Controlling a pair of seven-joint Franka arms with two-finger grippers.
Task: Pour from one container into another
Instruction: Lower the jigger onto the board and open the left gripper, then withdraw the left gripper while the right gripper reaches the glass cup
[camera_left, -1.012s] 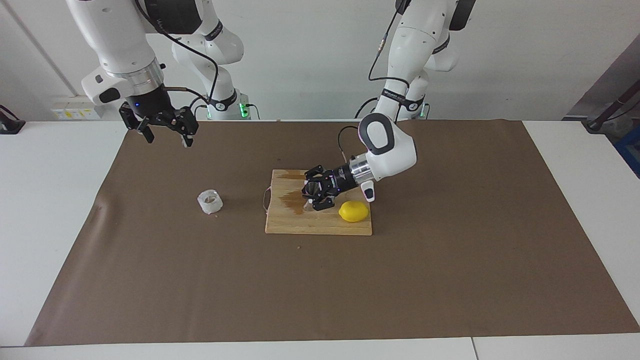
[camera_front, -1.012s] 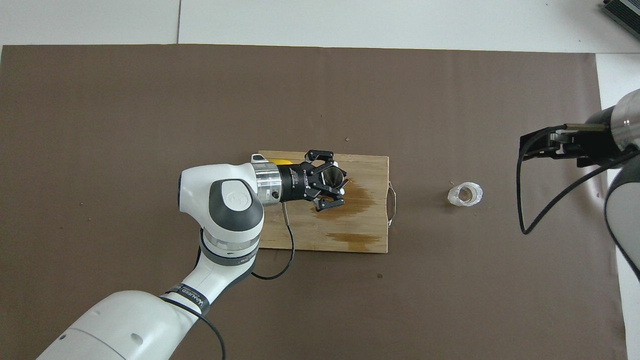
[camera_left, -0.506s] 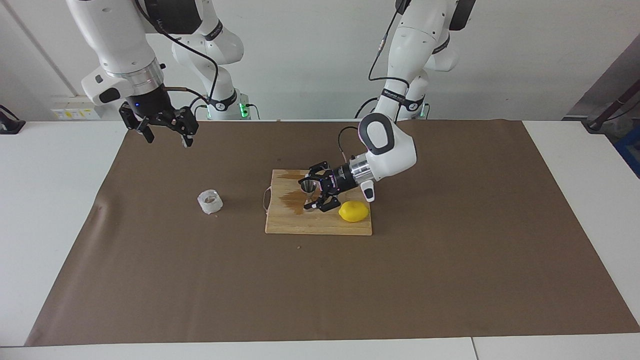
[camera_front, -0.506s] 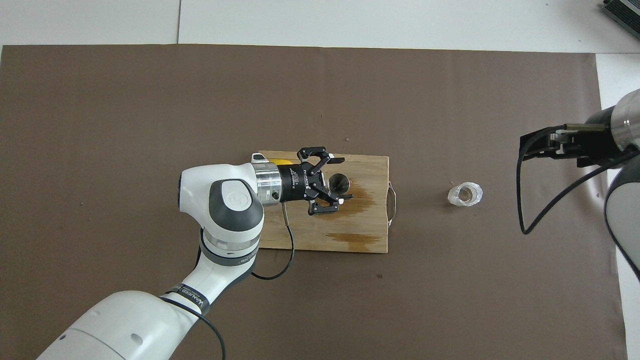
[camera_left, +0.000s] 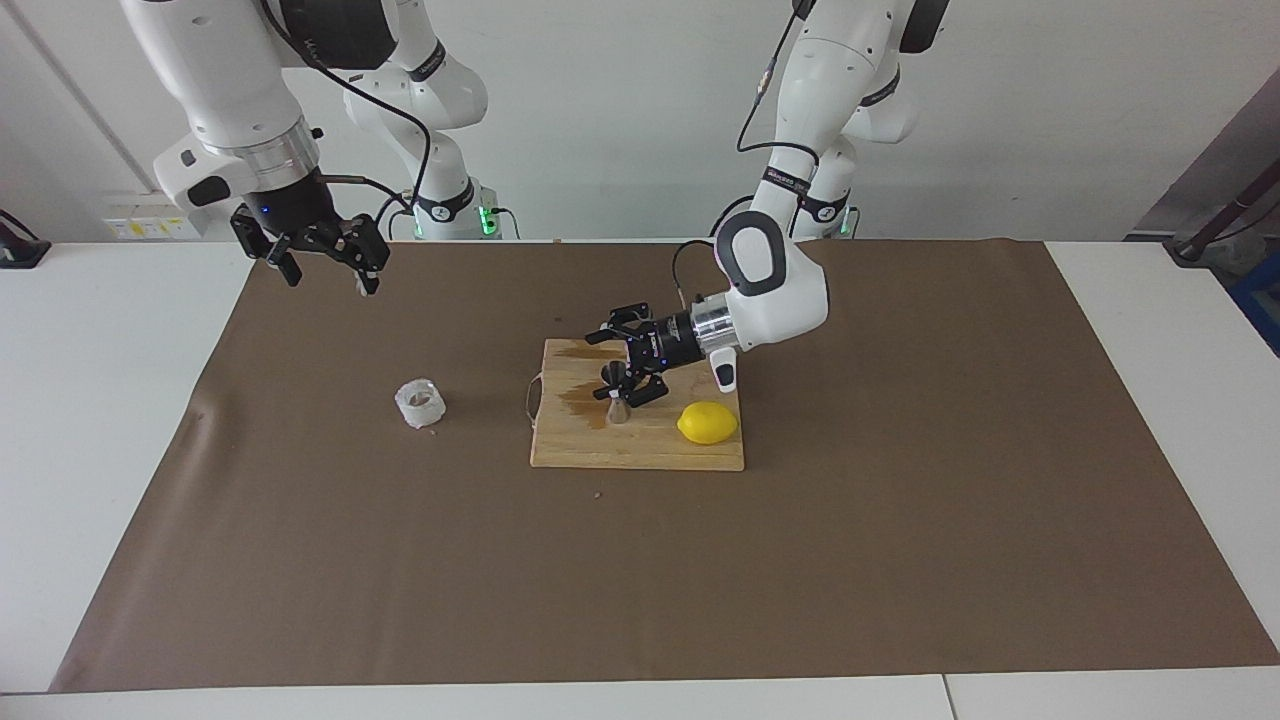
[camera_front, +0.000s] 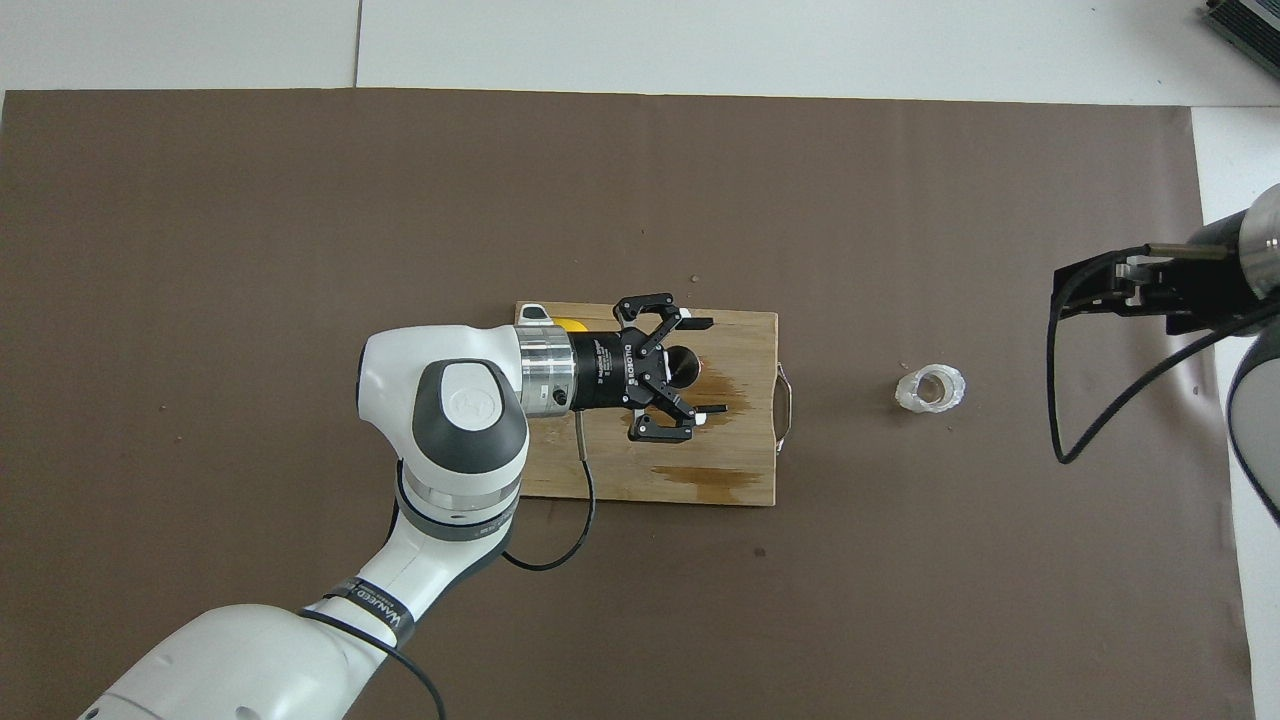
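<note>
The small silver steel hourglass-shaped jigger (camera_left: 617, 392) stands upright on the pale wooden cutting board (camera_left: 640, 448), on the wet brown stain (camera_front: 720, 392) near the board's handled end toward the right arm's end of the table. The left gripper (camera_left: 622, 372) hangs low over the board just beside the jigger, its fingers (camera_front: 698, 323) spread wide apart on either side of the jigger's upper cone, gripping nothing. A yellow lemon (camera_left: 707, 422) lies on the same board, toward the left arm's end of it. The small clear faceted glass cup (camera_left: 419, 402) sits upright on the brown paper sheet (camera_left: 900, 560) covering the white table (camera_left: 100, 400), well apart from the board, toward the right arm's end. The right gripper (camera_left: 322, 262) waits raised above the sheet toward the right arm's end, fingers apart and empty.
</note>
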